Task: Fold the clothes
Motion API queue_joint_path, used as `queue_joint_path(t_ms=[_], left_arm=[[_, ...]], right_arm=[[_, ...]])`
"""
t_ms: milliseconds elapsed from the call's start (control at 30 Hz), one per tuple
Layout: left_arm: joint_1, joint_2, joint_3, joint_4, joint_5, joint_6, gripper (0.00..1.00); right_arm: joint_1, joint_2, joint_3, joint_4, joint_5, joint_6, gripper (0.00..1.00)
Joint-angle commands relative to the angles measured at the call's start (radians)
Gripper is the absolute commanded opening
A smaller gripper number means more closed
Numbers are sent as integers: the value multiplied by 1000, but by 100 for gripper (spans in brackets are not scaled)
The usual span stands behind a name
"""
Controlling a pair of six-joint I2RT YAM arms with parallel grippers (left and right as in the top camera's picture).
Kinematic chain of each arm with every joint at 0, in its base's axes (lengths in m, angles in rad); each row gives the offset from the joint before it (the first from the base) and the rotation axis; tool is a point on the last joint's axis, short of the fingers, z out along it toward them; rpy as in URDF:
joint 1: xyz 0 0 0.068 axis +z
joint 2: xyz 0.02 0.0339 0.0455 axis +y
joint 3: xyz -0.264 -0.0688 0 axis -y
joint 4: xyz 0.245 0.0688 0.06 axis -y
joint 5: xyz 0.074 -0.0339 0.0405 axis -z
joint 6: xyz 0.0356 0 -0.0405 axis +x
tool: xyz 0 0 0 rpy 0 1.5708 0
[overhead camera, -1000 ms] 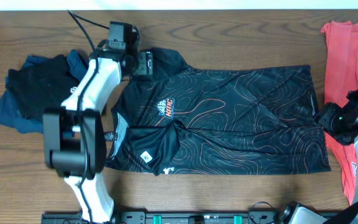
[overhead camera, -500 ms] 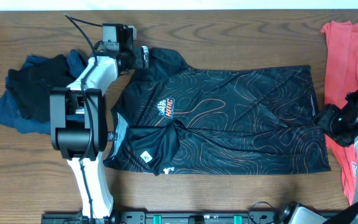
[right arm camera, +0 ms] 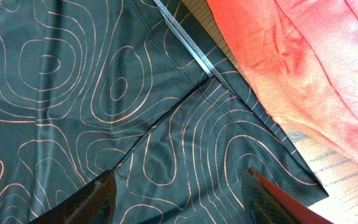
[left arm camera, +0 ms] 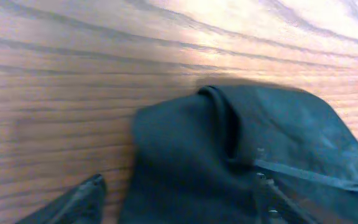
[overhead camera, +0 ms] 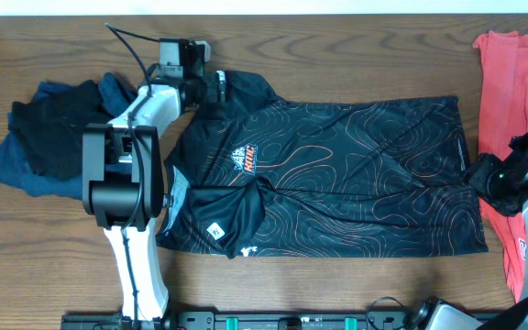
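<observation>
The black jersey with orange contour lines (overhead camera: 356,174) lies spread flat on the wooden table, collar to the left. Its near sleeve is folded in over the front. My left gripper (overhead camera: 216,87) is at the far sleeve. In the left wrist view the gripper (left arm camera: 176,205) is open, its fingers either side of the black sleeve cloth (left arm camera: 241,149). My right gripper (overhead camera: 478,174) is at the hem on the right. In the right wrist view the gripper (right arm camera: 179,199) is open well above the jersey's hem, holding nothing.
A pile of dark black and blue clothes (overhead camera: 49,137) lies at the left, beside the left arm. A red shirt (overhead camera: 511,82) lies at the right edge, touching the jersey's hem in the right wrist view (right arm camera: 291,62). The robot bases stand at the table's front edge.
The left arm has swung, and its gripper has shifted slightly up and right onto the far sleeve. The right arm and the jersey have stayed put.
</observation>
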Motion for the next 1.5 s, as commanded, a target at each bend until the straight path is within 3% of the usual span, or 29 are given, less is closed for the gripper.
queue_joint_path(t_ms=[0, 133, 200, 300, 367, 500, 700, 1200, 1467], left_arm=[[-16, 30, 16, -2, 21, 14, 68], [-17, 30, 16, -10, 21, 13, 54], [-15, 30, 16, -21, 21, 13, 42], [-14, 29, 16, -39, 21, 13, 15], [-14, 27, 16, -55, 21, 13, 6], [-14, 24, 16, -95, 21, 5, 6], [-14, 24, 16, -143, 21, 5, 6], [-14, 24, 16, -167, 21, 5, 7], [-14, 24, 16, -189, 21, 5, 7]], right_arm=[[-4, -11, 10, -3, -11, -13, 63], [-4, -11, 10, -3, -11, -13, 63], [-4, -11, 10, -3, -11, -13, 63], [-4, -11, 10, 9, -11, -13, 61], [-4, -11, 10, 24, -11, -13, 59], [-3, -10, 10, 53, -15, -58, 58], [29, 47, 21, 160, -49, -124, 70], [153, 628, 348, 515, -30, -193, 72], [194, 788, 386, 678, 13, -192, 72]])
